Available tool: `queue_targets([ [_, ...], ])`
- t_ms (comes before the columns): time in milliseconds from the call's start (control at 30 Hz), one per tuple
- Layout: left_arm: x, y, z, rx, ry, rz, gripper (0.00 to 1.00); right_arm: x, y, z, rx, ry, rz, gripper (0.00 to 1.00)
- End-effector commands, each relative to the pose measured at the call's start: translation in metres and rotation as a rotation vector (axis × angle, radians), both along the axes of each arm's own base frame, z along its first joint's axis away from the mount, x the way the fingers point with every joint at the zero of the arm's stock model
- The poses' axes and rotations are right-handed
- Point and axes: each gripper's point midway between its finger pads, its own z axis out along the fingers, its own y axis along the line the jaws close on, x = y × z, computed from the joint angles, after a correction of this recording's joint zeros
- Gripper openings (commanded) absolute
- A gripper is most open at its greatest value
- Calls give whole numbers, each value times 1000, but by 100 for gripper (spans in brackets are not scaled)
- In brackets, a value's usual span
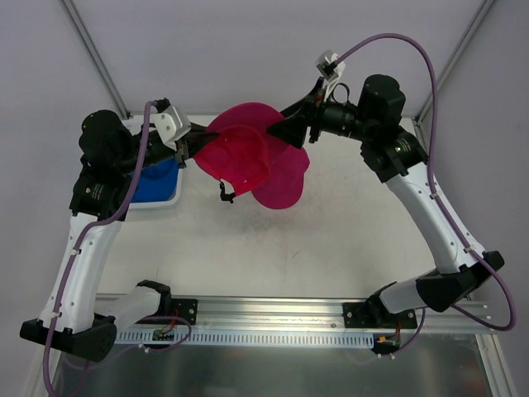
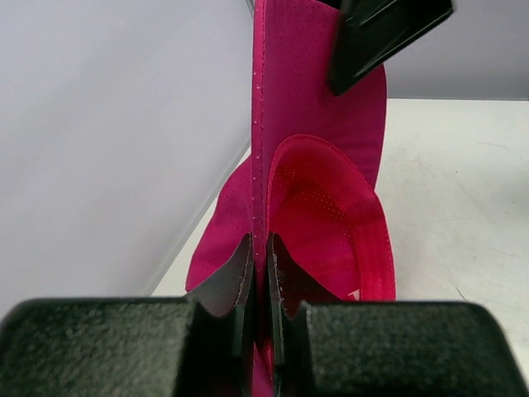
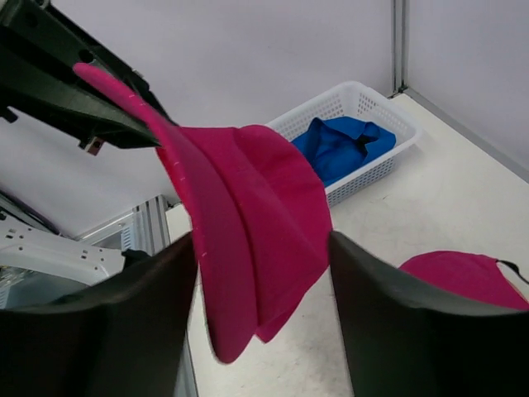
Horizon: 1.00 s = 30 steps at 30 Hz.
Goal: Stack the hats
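Closest to my left wrist lens, the left gripper [image 2: 258,250] is clamped tight on a thin edge of the magenta hat [image 2: 318,141], which hangs clear of the table [image 1: 347,240]; the right gripper [image 3: 261,244] straddles it, jaws spread wide, holding nothing; a second magenta hat [image 1: 285,186] lies on the table at five o'clock from the held one in the top view; a blue hat [image 3: 339,145] sits in the white basket [image 3: 368,99] at nine o'clock. My worry is that single pinch on soft fabric; if the left lets go before the right closes, the hat drops crooked and misses the one below.
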Motion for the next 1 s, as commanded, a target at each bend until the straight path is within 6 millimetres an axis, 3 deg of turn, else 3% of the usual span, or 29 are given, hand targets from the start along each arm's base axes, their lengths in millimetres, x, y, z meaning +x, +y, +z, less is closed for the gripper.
queue_targets([
  [0, -11, -2, 25, -40, -89, -10, 0, 2, 9, 27, 59, -61, -7, 60],
  [33, -14, -3, 26, -48, -87, -17, 0, 1, 11, 27, 55, -66, -4, 54],
  [100, -18, -5, 26, -60, -65, -30, 0, 4, 12, 25, 33, -110, -14, 33],
  [133, -18, -7, 26, -64, -58, -33, 2, 6, 10, 25, 25, -123, -28, 12],
  [167, -18, -7, 23, -70, -39, -31, 8, 10, 8, 23, 13, -136, -53, 3],
  [200, -19, -6, 23, -74, -36, -22, 17, 19, 3, 22, 3, -155, -114, 0],
  [233, -17, -5, 19, -78, -21, -7, 41, 21, -5, 28, -11, -218, -150, 0],
  [333, -1, 7, 13, -133, 57, 117, 79, 45, -28, 34, -68, -331, -333, 0],
  [433, 12, 21, 15, -221, 140, 246, 99, 62, -49, 57, -77, -463, -477, 0],
  [567, 14, 34, 35, -409, 260, 344, 99, 64, -62, 108, -24, -687, -575, 0],
  [633, 11, 28, 42, -434, 296, 300, 99, 66, -66, 120, -33, -778, -612, 0],
  [667, 5, 26, 51, -450, 302, 270, 99, 70, -65, 114, -54, -812, -620, 0],
  [700, 4, 20, 51, -489, 375, 242, 99, 66, -70, 128, -58, -929, -647, 0],
  [733, 0, 14, 52, -500, 423, 197, 99, 66, -71, 129, -67, -984, -656, 0],
  [767, -4, 11, 56, -516, 460, 164, 99, 70, -67, 112, -102, -1014, -645, 0],
  [800, 1, 4, 52, -559, 575, 136, 99, 60, -67, 123, -101, -1145, -643, 0],
  [967, 21, -4, 47, -675, 1013, 11, 99, 43, -59, 111, -149, -1398, -615, 0],
])
